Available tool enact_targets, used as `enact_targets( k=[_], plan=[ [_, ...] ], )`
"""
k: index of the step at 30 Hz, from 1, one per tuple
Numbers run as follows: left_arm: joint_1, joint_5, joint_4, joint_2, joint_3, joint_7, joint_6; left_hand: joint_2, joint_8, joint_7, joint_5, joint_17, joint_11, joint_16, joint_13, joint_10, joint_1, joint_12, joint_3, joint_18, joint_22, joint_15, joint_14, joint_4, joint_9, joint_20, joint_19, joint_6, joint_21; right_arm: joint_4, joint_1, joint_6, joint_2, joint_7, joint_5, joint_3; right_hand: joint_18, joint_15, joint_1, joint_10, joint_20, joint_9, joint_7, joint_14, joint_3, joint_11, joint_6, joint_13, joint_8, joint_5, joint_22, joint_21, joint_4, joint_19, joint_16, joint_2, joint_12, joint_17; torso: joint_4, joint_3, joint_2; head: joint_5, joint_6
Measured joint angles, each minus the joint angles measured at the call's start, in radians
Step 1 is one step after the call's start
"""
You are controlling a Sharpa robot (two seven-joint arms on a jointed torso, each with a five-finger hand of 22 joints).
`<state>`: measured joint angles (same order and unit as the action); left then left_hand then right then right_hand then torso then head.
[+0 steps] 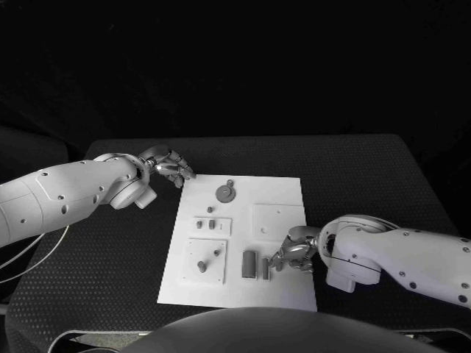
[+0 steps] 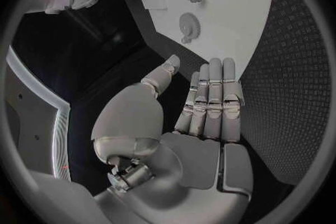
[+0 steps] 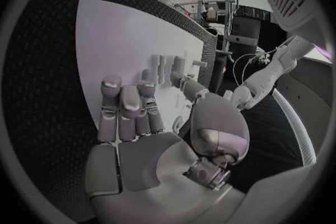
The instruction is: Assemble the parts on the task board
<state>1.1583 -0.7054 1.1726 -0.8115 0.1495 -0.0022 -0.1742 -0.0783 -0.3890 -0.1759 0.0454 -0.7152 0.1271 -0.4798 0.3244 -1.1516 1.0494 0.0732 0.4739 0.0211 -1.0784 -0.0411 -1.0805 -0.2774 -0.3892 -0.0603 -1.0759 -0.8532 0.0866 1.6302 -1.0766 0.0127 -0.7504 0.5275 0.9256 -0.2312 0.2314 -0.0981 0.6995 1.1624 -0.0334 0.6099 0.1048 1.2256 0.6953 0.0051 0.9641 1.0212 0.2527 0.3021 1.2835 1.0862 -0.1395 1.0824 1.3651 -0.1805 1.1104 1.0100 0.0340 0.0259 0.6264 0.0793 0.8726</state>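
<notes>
Black table (image 1: 394,176), unlettered task board (image 1: 278,191); left hand (image 1: 163,166), right hand (image 1: 296,251) both part open, empty

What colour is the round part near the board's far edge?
Grey, against the white board. The round part shows best in the left wrist view.

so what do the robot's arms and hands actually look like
Both arms are smooth white shells with small dark dots along them. The left arm has thin pale cables trailing below it. Each ends in a silver, many-fingered metal hand with segmented fingers: left hand, right hand. The wrist views show rounded silver thumb bases and flat palm plates.
</notes>
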Motion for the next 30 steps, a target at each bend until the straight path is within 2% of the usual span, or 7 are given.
enact_targets(
  k=[2,9,10,16,23,26,30],
  plan=[
    [0.000,0.000,0.000,0.000,0.000,0.002,-0.002,0.000,0.000,0.000,0.000,0.000,0.000,0.000,0.001,0.000,0.000,0.000,0.000,0.000,0.000,0.000,0.000,0.000,0.000,0.000,0.000,0.000,0.000,0.002,0.000,0.004,-0.008,-0.013,0.005,0.012,0.000,0.000,0.000,0.000,0.000,0.000,0.000,0.000,0.000,0.000,0.000,0.000,0.000,0.000,0.000,0.000,0.000,0.000,0.000,0.000,0.000,0.000,0.0001,0.0001,0.000,0.000,0.000],
    [0.000,0.016,-0.005,0.006,0.000,0.023,-0.023,0.000,0.000,0.000,0.000,-0.001,0.000,0.000,0.001,0.000,0.000,0.000,0.000,-0.001,-0.001,0.000,0.000,0.000,0.000,0.000,0.000,0.000,0.000,-0.021,-0.006,0.049,-0.031,-0.137,0.027,0.076,0.000,0.002,0.018,0.000,-0.004,0.000,0.000,0.002,0.004,0.000,0.000,-0.001,0.003,0.000,0.000,0.000,-0.013,0.004,0.000,-0.001,0.000,0.000,0.0009,0.0016,-0.001,-0.002,0.000],
    [0.000,0.021,-0.006,0.007,0.000,0.029,-0.029,0.000,0.000,0.000,0.000,-0.001,0.000,0.000,0.001,0.000,0.000,0.000,0.000,-0.001,-0.001,0.000,0.000,0.000,0.000,0.000,0.000,0.000,0.000,-0.031,-0.006,0.062,-0.034,-0.162,0.029,0.090,0.000,0.002,0.023,0.000,-0.004,0.000,0.000,0.002,0.007,0.000,0.000,-0.001,0.005,0.000,0.000,0.000,-0.016,0.004,0.000,0.004,0.000,0.000,0.0010,0.0017,-0.001,-0.002,0.000],
    [0.000,0.044,-0.011,0.007,-0.001,0.056,-0.058,0.000,0.000,0.000,0.000,-0.002,0.000,0.007,0.002,0.000,0.000,0.000,0.000,-0.001,-0.001,0.000,0.000,0.000,0.000,0.000,0.000,0.000,-0.004,-0.099,-0.009,0.137,-0.033,-0.284,0.024,0.127,0.000,0.002,0.037,0.000,-0.004,0.000,-0.002,0.002,0.000,0.000,-0.008,-0.003,0.006,0.000,-0.002,0.000,-0.034,0.004,-0.004,0.018,0.004,-0.002,0.0010,0.0025,-0.001,-0.002,0.000],
    [0.010,0.106,-0.039,0.020,-0.003,0.094,-0.086,0.000,0.000,0.002,0.000,0.004,0.000,0.044,0.002,0.000,0.000,0.000,0.003,0.010,0.007,-0.020,0.031,-0.003,0.000,0.018,0.040,0.002,-0.020,-0.267,-0.016,0.220,0.006,-0.481,-0.071,0.175,0.000,0.008,0.050,-0.024,-0.004,0.000,0.004,-0.020,-0.006,0.011,-0.025,-0.014,0.006,0.000,-0.008,-0.016,-0.062,-0.018,-0.026,0.048,-0.007,-0.011,0.0010,0.0042,-0.003,0.001,0.000],
    [0.019,0.142,-0.054,0.031,-0.003,0.113,-0.092,0.000,0.000,-0.003,0.000,0.014,-0.001,0.072,0.001,0.003,0.000,0.000,0.003,0.018,0.017,-0.034,0.063,-0.003,0.000,0.032,0.076,0.008,-0.020,-0.350,-0.019,0.242,0.031,-0.555,-0.127,0.190,0.000,0.014,0.047,-0.060,0.013,0.000,0.017,-0.051,-0.008,0.015,-0.046,-0.032,0.006,0.000,-0.018,-0.043,-0.073,-0.049,-0.062,0.061,-0.038,-0.024,0.0012,0.0044,-0.005,0.002,0.000],
    [0.037,0.205,-0.087,0.056,-0.006,0.150,-0.101,0.004,0.011,-0.006,0.000,0.036,0.014,0.122,-0.018,0.045,-0.015,-0.006,0.003,0.018,0.039,-0.063,0.124,-0.003,0.004,0.060,0.151,0.032,-0.020,-0.493,-0.019,0.261,0.085,-0.655,-0.207,0.227,0.003,0.025,0.037,-0.121,0.045,0.000,0.035,-0.115,-0.009,0.024,-0.071,-0.075,0.002,0.000,-0.038,-0.096,-0.090,-0.115,-0.132,0.076,-0.100,-0.050,0.0018,0.0047,-0.008,0.000,0.000]
  ],
)
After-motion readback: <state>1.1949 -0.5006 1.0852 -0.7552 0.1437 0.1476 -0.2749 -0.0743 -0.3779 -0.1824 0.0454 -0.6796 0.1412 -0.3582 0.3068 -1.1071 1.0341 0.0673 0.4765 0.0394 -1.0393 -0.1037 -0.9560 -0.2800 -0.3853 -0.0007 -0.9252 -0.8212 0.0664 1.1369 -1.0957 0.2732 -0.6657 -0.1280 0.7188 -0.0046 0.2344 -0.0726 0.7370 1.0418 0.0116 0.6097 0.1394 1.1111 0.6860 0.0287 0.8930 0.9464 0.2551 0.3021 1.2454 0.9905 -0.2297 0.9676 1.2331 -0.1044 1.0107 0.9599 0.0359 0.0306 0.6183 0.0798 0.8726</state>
